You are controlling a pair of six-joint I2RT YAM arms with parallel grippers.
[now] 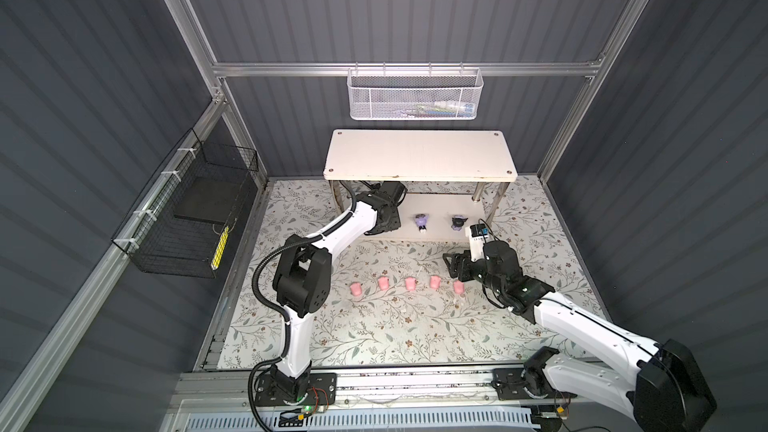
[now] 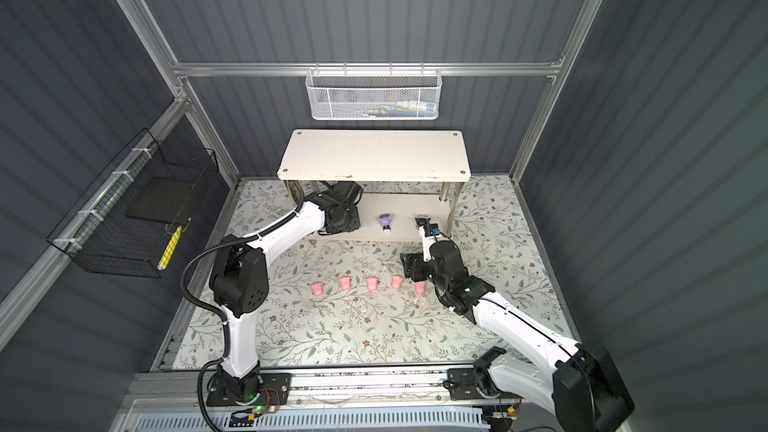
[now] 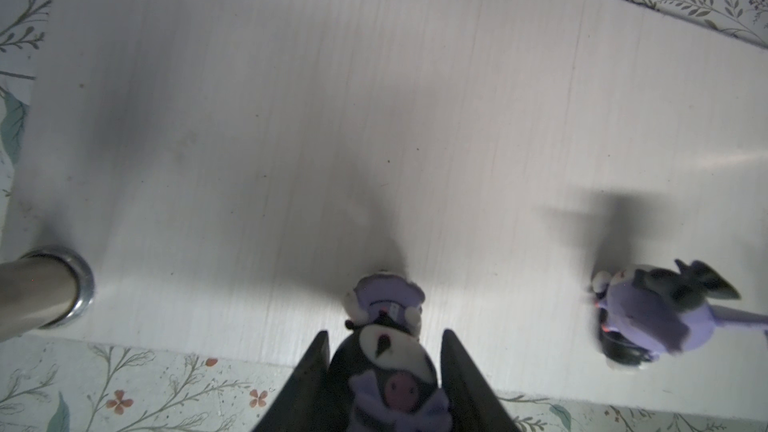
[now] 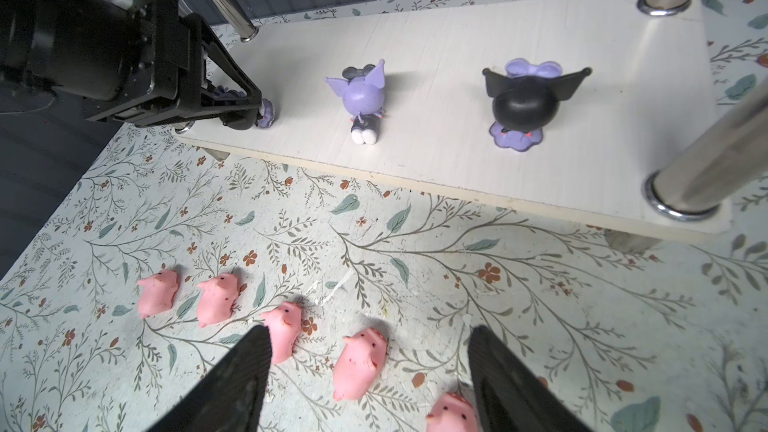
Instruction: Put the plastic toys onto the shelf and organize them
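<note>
The white shelf (image 1: pixel 419 155) stands at the back of the floral mat. On its lower tier (image 4: pixel 457 160) are two purple toys, one lavender with big ears (image 4: pixel 363 97) and one with a black head (image 4: pixel 519 105). At that tier's left front edge my left gripper (image 3: pixel 384 351) is part open around a third purple-and-black toy (image 3: pixel 390 367), whose feet are at the board. Several pink pig toys lie in a row on the mat (image 1: pixel 410 283). My right gripper (image 4: pixel 370 338) hangs open just above the row's right end, with one pig (image 4: pixel 359 363) below the gap.
Shiny metal legs (image 4: pixel 706 168) rise from the lower tier's corners, one (image 3: pixel 41 288) close to my left gripper. A white mesh basket (image 1: pixel 413 93) hangs on the back rail. A black wire basket (image 1: pixel 187 209) hangs on the left wall.
</note>
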